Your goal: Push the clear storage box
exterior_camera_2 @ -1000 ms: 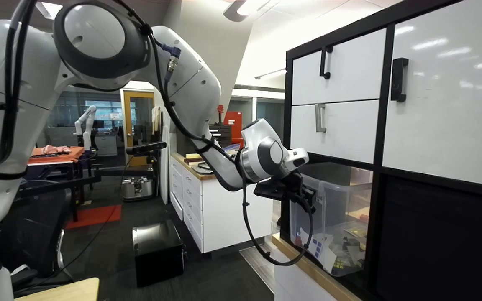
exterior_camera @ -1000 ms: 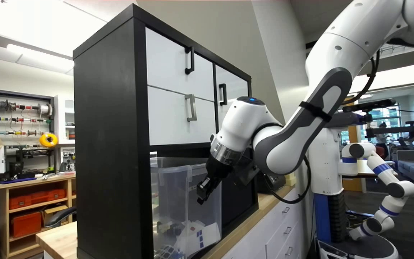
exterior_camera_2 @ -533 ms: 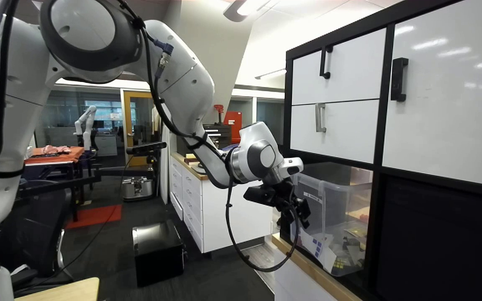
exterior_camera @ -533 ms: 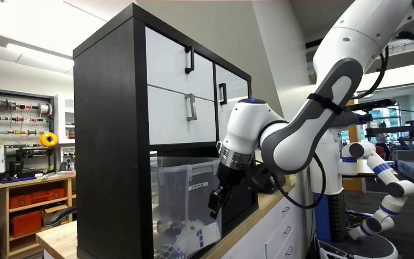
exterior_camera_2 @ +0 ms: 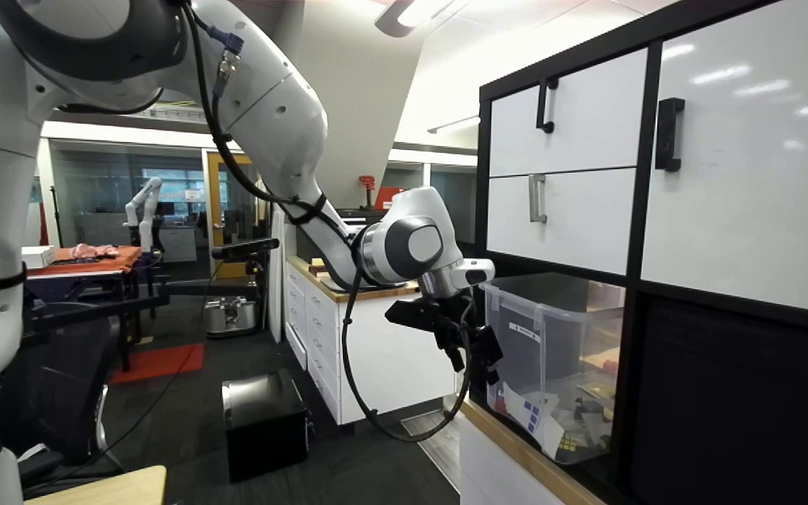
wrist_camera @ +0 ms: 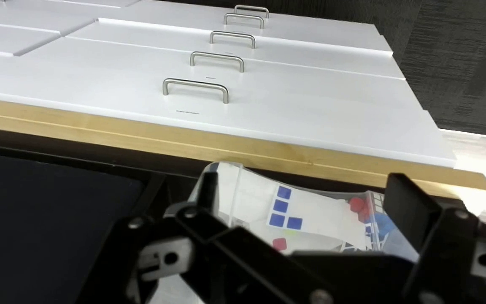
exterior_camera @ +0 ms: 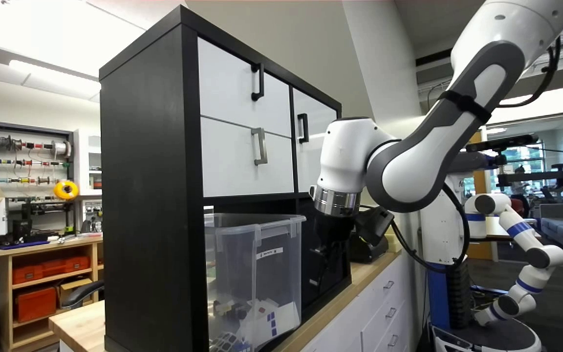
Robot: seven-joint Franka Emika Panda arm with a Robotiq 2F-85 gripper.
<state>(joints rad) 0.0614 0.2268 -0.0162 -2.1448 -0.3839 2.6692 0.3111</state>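
A robotics lab: beyond one side of the black cabinet (exterior_camera: pixel 144 186), a workbench (exterior_camera: pixel 81 241) and wire spools (exterior_camera: pixel 60 148); beyond the opposite side, a second robot (exterior_camera: pixel 438 230)

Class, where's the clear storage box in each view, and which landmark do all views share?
In an exterior view: box, lower centre.
In an exterior view: box, lower right.
Wrist view: box, lower centre, partly behind the hand.
Shared landmark: the blue-squared white sheet inside the box.

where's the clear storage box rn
In both exterior views, the clear storage box is in the lower left compartment of the black cabinet, beneath two white drawers, left of the dark panel.
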